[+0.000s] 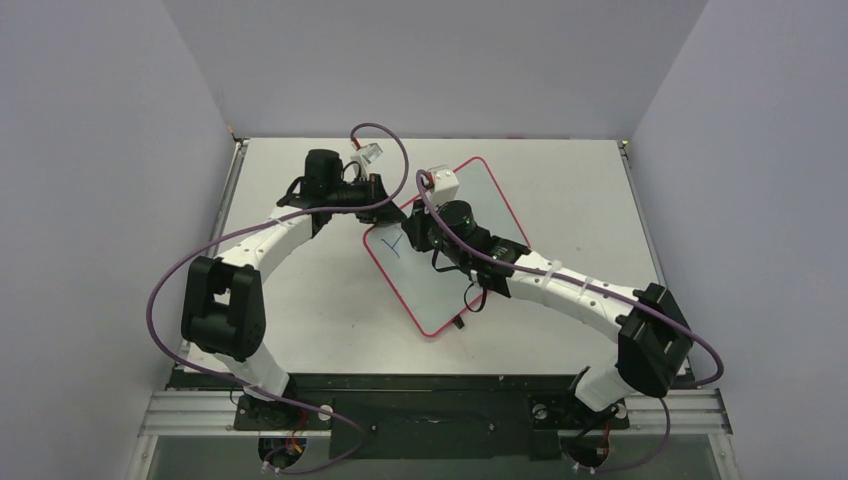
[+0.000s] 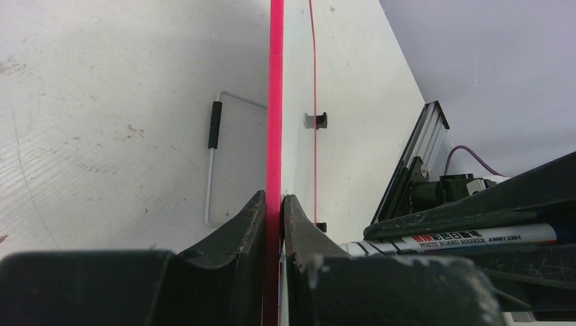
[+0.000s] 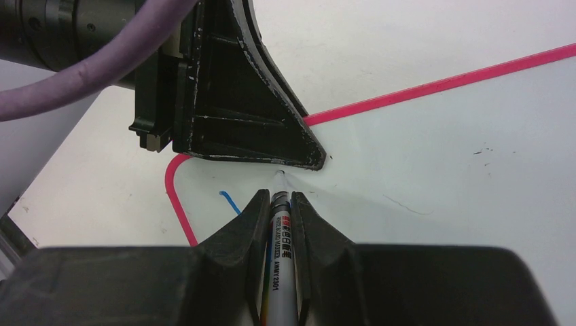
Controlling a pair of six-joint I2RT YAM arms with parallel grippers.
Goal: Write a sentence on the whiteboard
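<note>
The whiteboard (image 1: 470, 215) lies tilted on the table, white with a red-pink rim (image 3: 441, 85). My left gripper (image 1: 385, 200) is shut on the board's left edge; in the left wrist view (image 2: 274, 204) the rim (image 2: 275, 102) runs between the jaws. My right gripper (image 1: 418, 235) is shut on a white board marker (image 3: 277, 251), tip touching the board near its left corner. The sentence is only a few blue strokes (image 1: 392, 245), also showing in the right wrist view (image 3: 229, 202). The marker also shows in the left wrist view (image 2: 469, 238).
A black clip (image 2: 316, 120) sits on the board's near edge. A thin wire stand with a black sleeve (image 2: 214, 125) lies on the table under the board. Grey walls close in the table on three sides; a metal rail (image 2: 414, 156) runs along one edge.
</note>
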